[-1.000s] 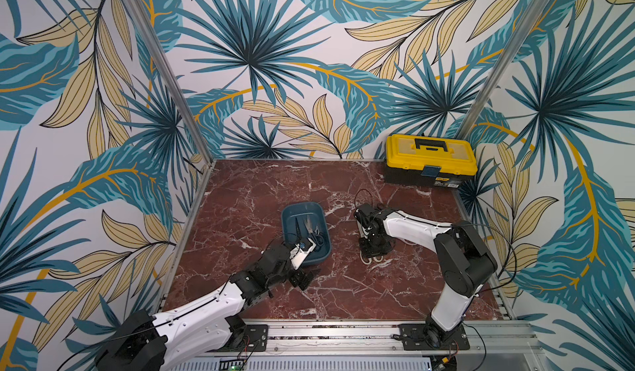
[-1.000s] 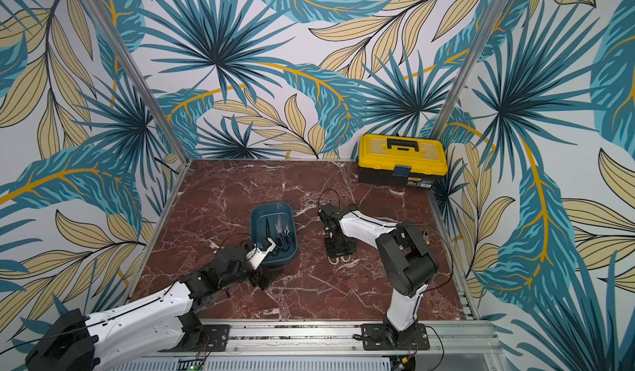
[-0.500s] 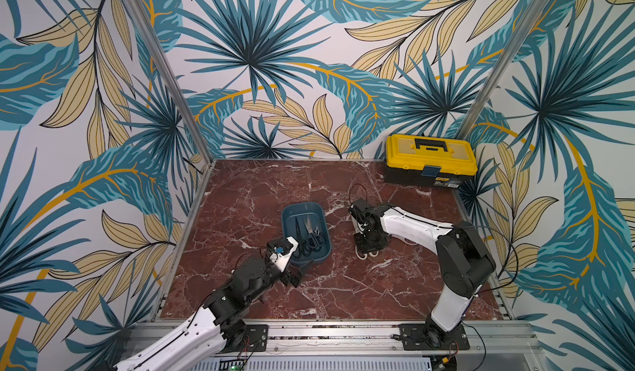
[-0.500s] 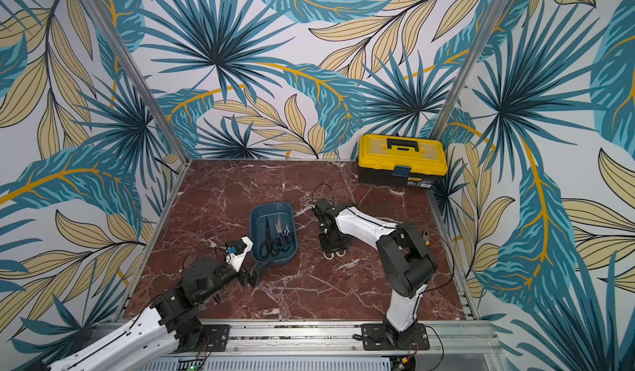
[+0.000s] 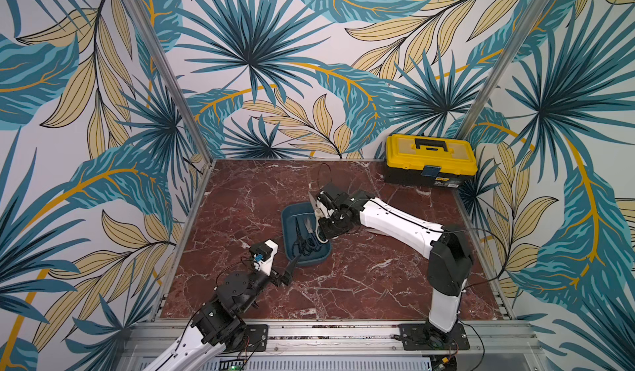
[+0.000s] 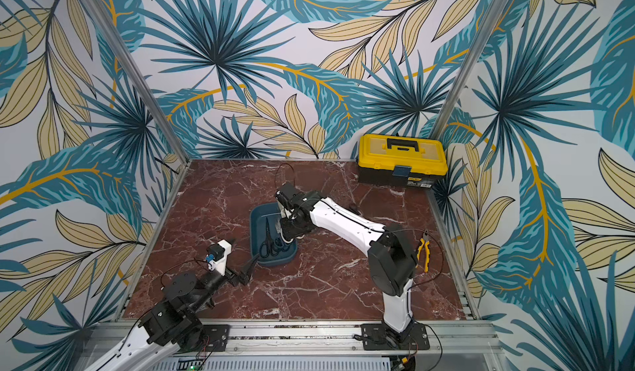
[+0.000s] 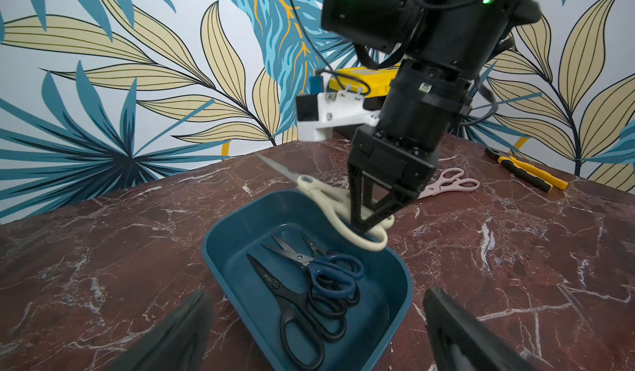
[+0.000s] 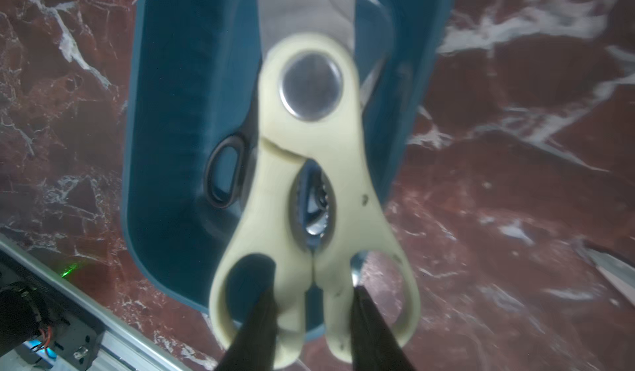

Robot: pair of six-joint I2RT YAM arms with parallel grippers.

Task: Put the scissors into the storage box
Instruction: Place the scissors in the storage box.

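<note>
a yellow toolbox (image 5: pixel 431 158) is set in the upper right corner of the table (image 5: pixel 360 283); pliers (image 6: pixel 422 254) are seen lower, near its right edge.

Marble table (image 5: pixel 240 197), box (image 5: pixel 309 262), toolbox (image 5: pixel 431 158), pliers (image 7: pixel 525 169), perhaps pink scissors (image 7: pixel 446 183)

Above the rim of the teal storage box (image 7: pixel 237 228), cream-handled scissors (image 7: pixel 324 195) hang tilted; black pairs (image 7: pixel 292 300) and a blue-handled pair (image 7: pixel 331 273) lie inside.

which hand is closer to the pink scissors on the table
Right. The right hand, shut on the cream scissors over the rim of the storage box, is close beside the pink scissors; the open left hand sits across the box from them.
</note>
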